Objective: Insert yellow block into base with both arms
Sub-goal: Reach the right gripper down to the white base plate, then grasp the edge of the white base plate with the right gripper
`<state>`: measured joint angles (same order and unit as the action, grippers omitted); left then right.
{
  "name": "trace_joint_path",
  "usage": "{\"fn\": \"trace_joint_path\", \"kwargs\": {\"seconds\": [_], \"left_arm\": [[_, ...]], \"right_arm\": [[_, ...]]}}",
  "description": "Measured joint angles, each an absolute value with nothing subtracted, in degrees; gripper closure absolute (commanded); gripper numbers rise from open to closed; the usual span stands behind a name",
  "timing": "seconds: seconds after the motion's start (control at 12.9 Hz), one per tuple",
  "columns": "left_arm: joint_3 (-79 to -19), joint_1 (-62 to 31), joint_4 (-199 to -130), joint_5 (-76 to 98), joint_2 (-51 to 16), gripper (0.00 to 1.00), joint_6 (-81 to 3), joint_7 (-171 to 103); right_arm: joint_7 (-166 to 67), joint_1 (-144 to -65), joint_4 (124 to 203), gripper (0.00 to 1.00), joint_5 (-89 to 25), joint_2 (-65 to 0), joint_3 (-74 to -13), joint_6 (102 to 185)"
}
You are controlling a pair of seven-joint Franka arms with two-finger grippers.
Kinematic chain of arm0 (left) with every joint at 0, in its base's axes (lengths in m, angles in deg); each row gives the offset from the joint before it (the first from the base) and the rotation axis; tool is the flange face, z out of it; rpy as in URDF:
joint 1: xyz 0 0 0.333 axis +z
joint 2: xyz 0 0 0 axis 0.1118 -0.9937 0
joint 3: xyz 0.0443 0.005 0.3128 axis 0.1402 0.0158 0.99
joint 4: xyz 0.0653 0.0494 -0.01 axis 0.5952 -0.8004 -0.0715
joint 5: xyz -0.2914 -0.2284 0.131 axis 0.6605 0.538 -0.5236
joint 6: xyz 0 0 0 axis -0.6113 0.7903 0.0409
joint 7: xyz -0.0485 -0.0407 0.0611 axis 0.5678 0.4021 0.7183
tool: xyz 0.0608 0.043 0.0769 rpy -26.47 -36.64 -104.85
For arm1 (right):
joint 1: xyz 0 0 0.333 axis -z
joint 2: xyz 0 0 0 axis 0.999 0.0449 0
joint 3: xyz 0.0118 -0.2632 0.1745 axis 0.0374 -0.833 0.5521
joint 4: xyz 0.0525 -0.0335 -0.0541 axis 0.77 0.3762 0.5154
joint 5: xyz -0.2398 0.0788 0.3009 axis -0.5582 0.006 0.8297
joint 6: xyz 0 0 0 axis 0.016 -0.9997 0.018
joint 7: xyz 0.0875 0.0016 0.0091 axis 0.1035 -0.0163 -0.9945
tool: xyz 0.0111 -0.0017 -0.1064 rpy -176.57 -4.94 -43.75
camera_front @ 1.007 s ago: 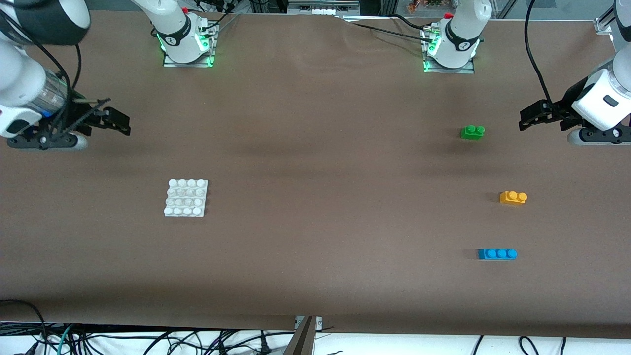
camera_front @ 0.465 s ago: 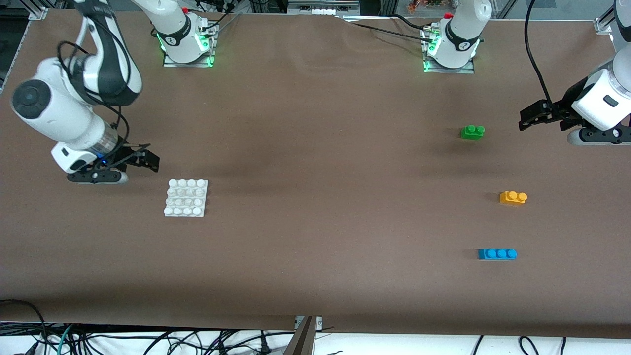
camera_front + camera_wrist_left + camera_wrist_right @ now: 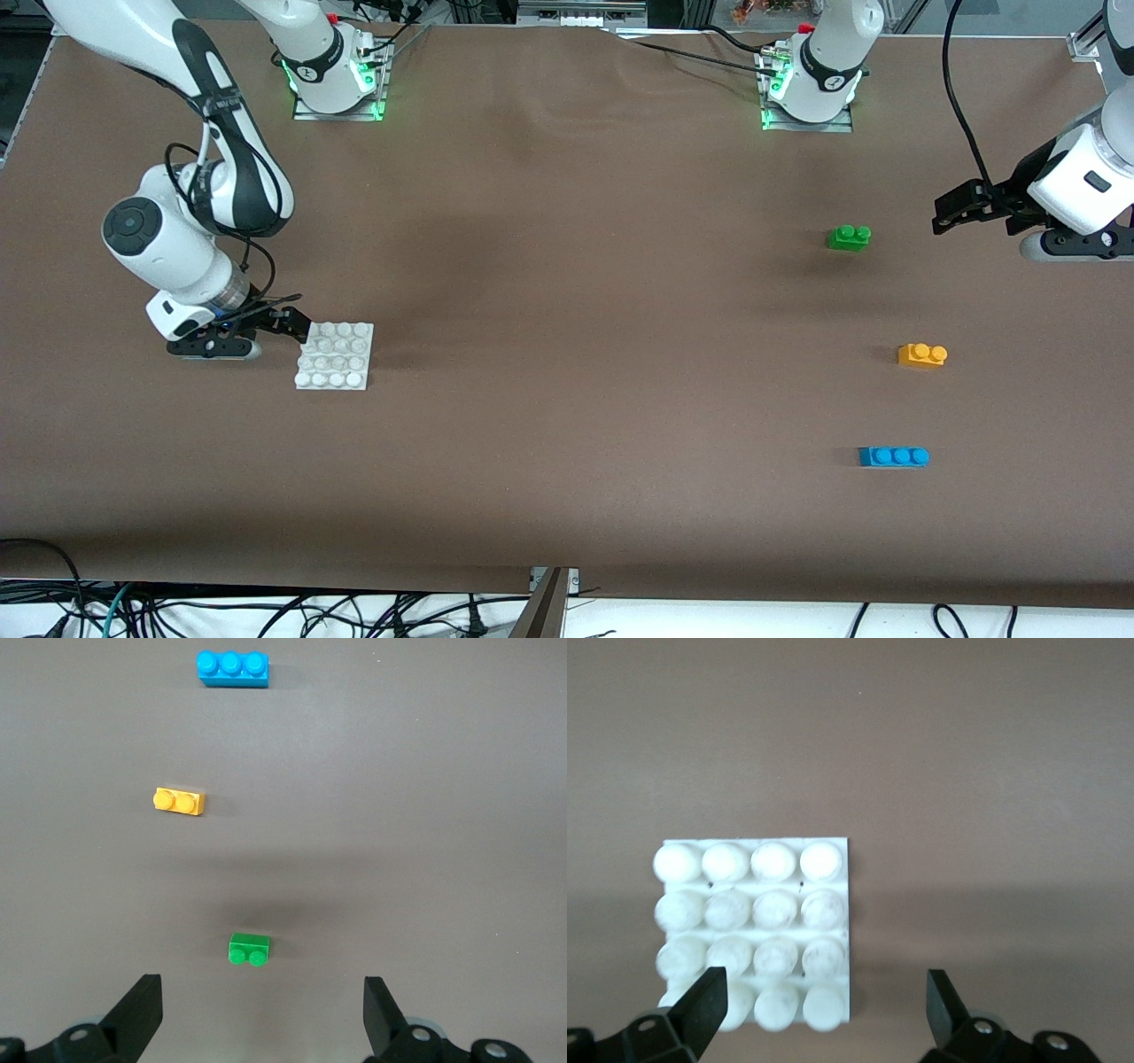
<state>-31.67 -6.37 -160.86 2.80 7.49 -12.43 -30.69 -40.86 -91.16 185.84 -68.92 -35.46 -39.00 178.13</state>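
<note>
Right claw (image 3: 297, 324): spread wide, empty, low at the edge of the base (image 3: 334, 355), over the corner toward the right arm's end of the surface (image 3: 567, 292); in its wrist view one finger overlaps the outer stud row while the other stands over bare surface.
Left claw (image 3: 943, 213): spread wide, empty, waiting at the left arm's end, near the green brick (image 3: 849, 237).
Yellow block (image 3: 922, 355): resting studs up on the surface, untouched, well apart from the base; between the green brick and the blue brick (image 3: 893, 456), which lies nearest the front camera.
Risk, judged: the right claw sits off-centre on the base, so closing may pinch studs or push the plate askew; the left claw could take the green brick instead, since it lies closer.
</note>
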Motion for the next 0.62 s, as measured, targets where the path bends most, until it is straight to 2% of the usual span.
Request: {"fn": "trace_joint_path", "kwargs": {"seconds": [0.31, 0.62], "left_arm": [[-31.67, -6.37, -160.86, 2.8, 7.49, 0.0, -12.43, -30.69], [-31.67, -6.37, -160.86, 2.81, 7.49, 0.0, -12.43, -30.69]], "right_arm": [[-40.85, -91.16, 185.84, 0.02, -68.92, -29.44, -38.93, 185.7], [-40.81, -91.16, 185.58, 0.02, -68.91, -27.63, -38.81, 187.46]]}}
